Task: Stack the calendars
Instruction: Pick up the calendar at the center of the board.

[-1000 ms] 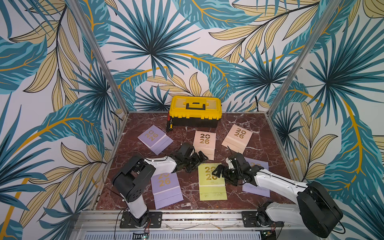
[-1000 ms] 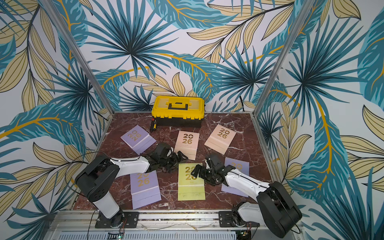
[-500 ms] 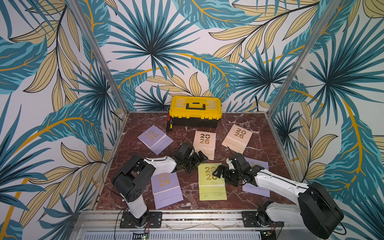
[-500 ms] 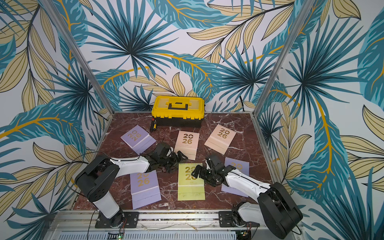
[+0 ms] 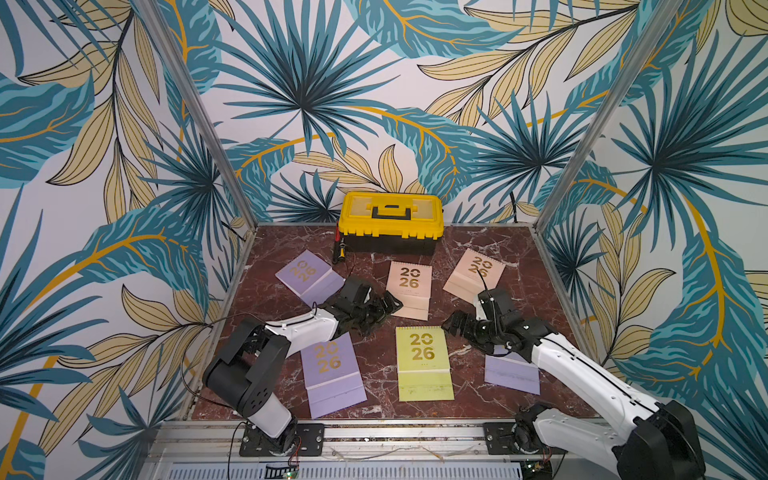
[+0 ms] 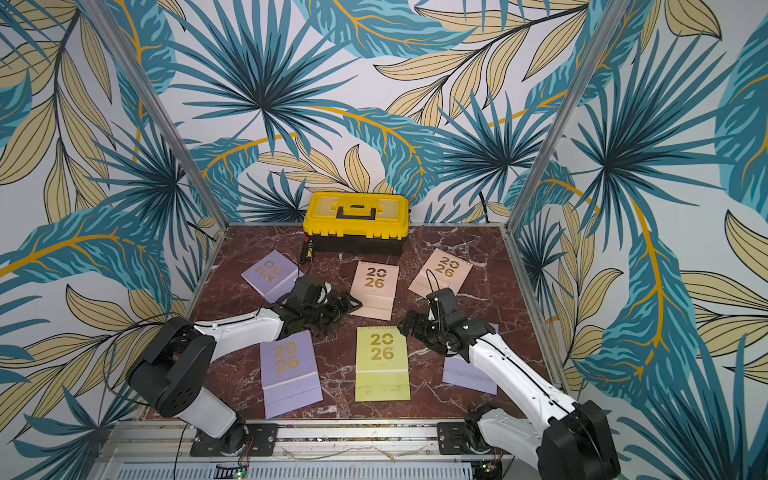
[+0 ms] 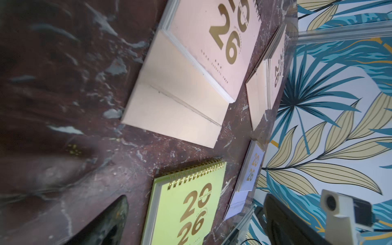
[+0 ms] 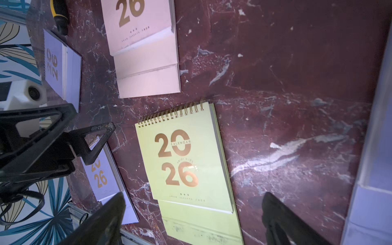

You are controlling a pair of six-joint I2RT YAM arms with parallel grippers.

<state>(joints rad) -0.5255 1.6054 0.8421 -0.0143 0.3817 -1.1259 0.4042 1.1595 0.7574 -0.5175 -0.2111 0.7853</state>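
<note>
- Since 1 second ago the right gripper (image 5: 459,332) has drawn back off the lime green calendar (image 5: 424,365), whose gold numerals now show whole. It hovers just beside that calendar's spiral-edge corner, fingers spread wide with nothing between them.
- The left gripper (image 5: 380,314) has moved a little left and up. It hangs low by the near corner of the middle peach-pink calendar (image 5: 409,286), fingers likewise apart and empty.
- All 6 calendars lie where they lay, flat and separate, none stacked.
- The front lilac calendar (image 5: 332,374) is beside the green one, and the back lilac calendar (image 5: 309,276) is turned askew.
- The third lilac calendar (image 5: 511,374) is partly under the right arm, and the back peach-pink calendar (image 5: 473,272) is near the right wall.
- The covers that show read "2026" in 2 rows, 20 over 26. The right wrist view shows "CALENDAR" inside the green cover's zero; the smaller print cannot be read.
- Covers are matte card bound with gold wire spirals, with a folded card flap below the pages.
- The tabletop (image 5: 376,361) is dark red marble with white veins. A yellow-lidded black plastic toolbox (image 5: 390,220) stands at the back wall.
</note>
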